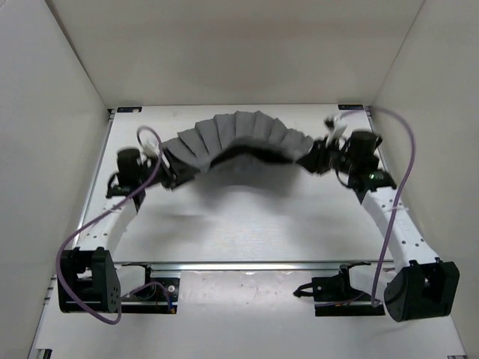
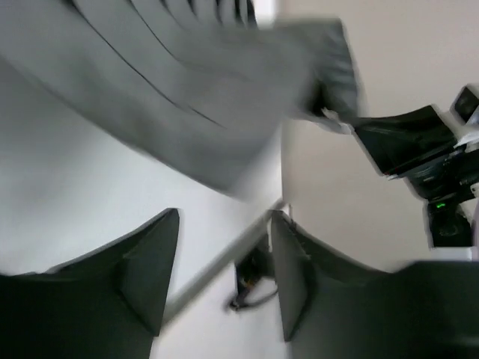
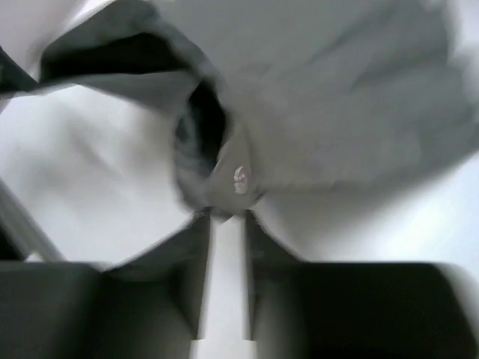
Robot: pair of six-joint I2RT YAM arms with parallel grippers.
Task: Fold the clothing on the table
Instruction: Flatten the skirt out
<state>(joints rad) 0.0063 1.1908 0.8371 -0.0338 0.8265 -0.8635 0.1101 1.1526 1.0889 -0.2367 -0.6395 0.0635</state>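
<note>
My left end effector [image 2: 224,258] stands wide with nothing between its fingers. The clothing [image 1: 239,134], dark grey and pleated, hangs blurred just beyond and above the tips, apart from them. My right end effector [image 3: 224,218] is narrow, only a slit of white showing between its fingers. A bunched corner of the clothing with a small shiny stud [image 3: 239,178] on it sits right at the tips — I cannot tell whether it is pinched. From above, the clothing spans between both end effectors as an arch over the far half of the table [image 1: 247,232], its shadow on the white surface below.
</note>
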